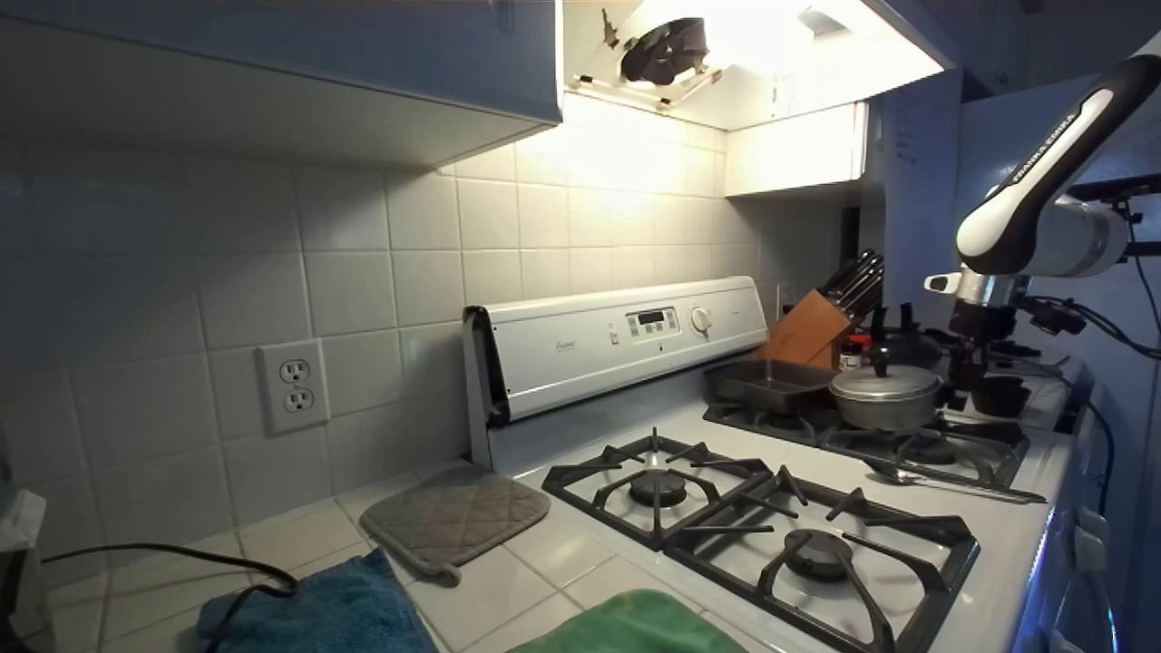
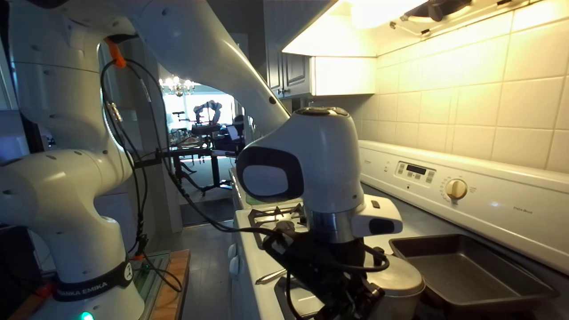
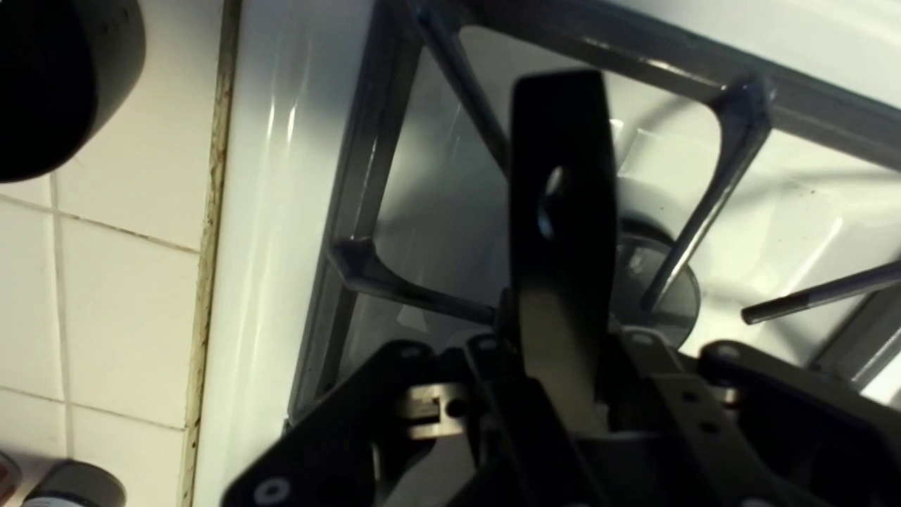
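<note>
A silver lidded pot (image 1: 884, 410) stands at a far burner with a black lid knob on top. It also shows in an exterior view (image 2: 400, 303), partly behind my wrist. My gripper (image 1: 963, 376) is low beside the pot. In the wrist view, my gripper (image 3: 556, 341) has its fingers closed on both sides of a black handle (image 3: 563, 148) with a hole near its end. The handle appears to be the pot's; their join is hidden behind the gripper. A stove grate (image 3: 380, 162) lies below it. I cannot tell whether the pot touches the grate.
A dark baking pan (image 2: 471, 266) sits beside the pot. A metal utensil (image 1: 961, 488) lies on the stovetop. A black cup (image 3: 116, 63) stands on the tiled counter. A knife block (image 1: 803, 331) is behind. The range hood (image 1: 798, 145) hangs above. A potholder (image 1: 453, 519) lies nearer.
</note>
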You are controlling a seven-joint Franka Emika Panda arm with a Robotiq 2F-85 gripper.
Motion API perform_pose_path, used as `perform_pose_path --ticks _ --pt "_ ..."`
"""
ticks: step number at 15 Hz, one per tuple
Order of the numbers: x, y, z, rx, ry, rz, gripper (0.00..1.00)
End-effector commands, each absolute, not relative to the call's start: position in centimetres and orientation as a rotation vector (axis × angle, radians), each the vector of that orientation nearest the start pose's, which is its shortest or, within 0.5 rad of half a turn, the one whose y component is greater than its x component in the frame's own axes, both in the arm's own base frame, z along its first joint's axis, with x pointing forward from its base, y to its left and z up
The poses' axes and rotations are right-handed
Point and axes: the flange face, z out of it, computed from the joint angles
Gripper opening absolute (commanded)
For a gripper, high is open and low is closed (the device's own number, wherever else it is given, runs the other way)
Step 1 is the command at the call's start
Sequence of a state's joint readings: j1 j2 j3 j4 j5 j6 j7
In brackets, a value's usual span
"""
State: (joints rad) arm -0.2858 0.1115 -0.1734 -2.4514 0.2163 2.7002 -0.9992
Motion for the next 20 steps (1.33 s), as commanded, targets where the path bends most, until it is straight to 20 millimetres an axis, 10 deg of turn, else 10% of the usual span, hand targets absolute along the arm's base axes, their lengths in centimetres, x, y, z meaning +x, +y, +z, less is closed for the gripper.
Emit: perform_pose_path --ticks 1,15,17,20 --pt "43.9 -22.5 28.2 -3.086 -0.547 -0.315 0.06" --pt "44.1 -24.2 25.1 -3.114 -0.479 -0.255 0.06" --pt "44.1 -24.2 24.9 -3.116 -0.478 -0.257 0.4" --pt "44.0 -24.4 24.7 -3.119 -0.471 -0.257 0.5"
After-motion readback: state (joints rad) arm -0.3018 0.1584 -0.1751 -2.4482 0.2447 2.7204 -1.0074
